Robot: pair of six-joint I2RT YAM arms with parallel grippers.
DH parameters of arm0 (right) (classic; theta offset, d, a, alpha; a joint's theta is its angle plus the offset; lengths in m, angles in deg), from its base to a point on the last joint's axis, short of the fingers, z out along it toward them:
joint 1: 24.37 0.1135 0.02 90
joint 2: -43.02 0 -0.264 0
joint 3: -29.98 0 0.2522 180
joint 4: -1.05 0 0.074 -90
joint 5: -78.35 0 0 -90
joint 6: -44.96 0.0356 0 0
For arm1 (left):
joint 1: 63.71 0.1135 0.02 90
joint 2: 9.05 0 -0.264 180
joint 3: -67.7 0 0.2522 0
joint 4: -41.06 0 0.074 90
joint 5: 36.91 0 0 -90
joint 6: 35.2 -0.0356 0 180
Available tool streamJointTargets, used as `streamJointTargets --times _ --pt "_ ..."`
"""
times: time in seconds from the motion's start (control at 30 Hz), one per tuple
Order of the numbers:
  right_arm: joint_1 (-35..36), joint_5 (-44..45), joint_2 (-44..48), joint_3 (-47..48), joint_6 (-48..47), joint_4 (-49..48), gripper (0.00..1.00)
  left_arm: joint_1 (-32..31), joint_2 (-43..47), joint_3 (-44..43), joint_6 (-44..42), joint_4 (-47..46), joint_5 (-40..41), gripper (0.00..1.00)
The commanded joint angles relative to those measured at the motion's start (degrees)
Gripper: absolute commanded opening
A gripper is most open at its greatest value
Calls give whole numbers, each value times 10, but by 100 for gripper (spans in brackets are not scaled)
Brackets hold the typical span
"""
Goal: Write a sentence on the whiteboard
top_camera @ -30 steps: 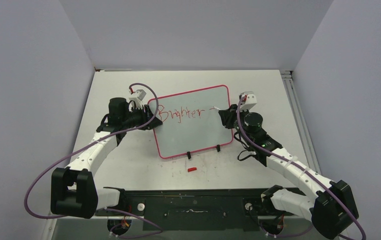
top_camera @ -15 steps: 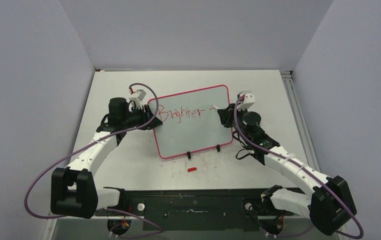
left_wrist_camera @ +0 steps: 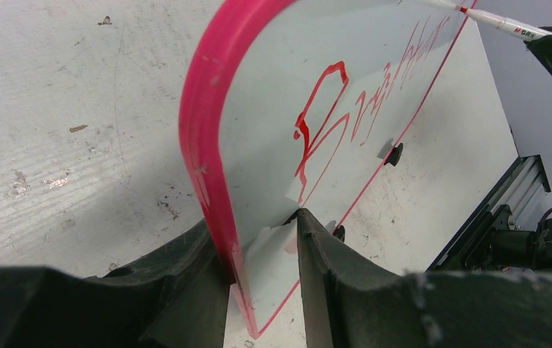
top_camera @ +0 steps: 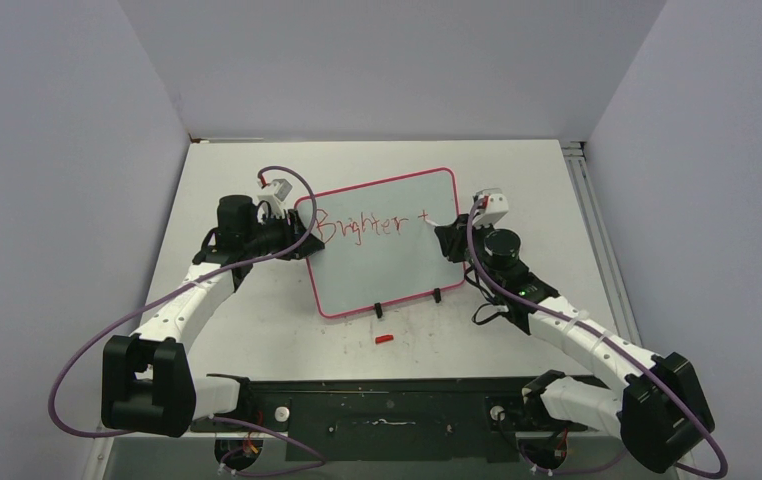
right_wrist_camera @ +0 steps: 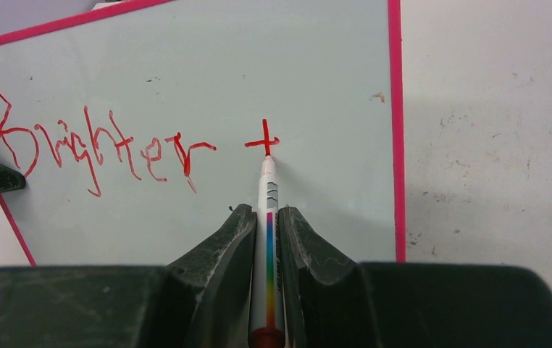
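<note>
- While our left gripper [left_wrist_camera: 262,239] clamps the left edge of the whiteboard [top_camera: 387,270], one finger on the white face and the other behind the pink-red frame, the board sits mid-table between our two arms.
- We see the board's two small black feet [top_camera: 378,308] along its near edge, down on the table [top_camera: 257,330].
- Our right gripper [right_wrist_camera: 267,217] is closed tight on a marker [right_wrist_camera: 268,250], a white pen with a rainbow stripe that lies straight out between the fingers.
- We have the marker's red tip touching the white face at the foot of a small cross, a "t".
- The sentence [right_wrist_camera: 99,148] reads "Brighter" in thin red strokes across the upper part of the board, and the lone "t" stands to its right with a gap between them.
- We also see a small red piece [top_camera: 384,339] lying on the table just in front of the board, apart from it.
</note>
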Motion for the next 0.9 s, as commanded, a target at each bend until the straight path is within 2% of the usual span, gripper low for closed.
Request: streamJointTargets --times 0.0,0.27,0.6,0.87 --pt "10 -2 19 -19 9 9 5 2 17 -20 -7 -17 3 33" --pt "26 19 32 -30 11 29 5 2 17 -19 -6 -18 3 34" --pt "26 69 36 1 -4 39 5 2 18 -19 -6 -18 5 33" --pt "27 56 57 15 -6 29 5 2 18 -19 -6 -18 4 34"
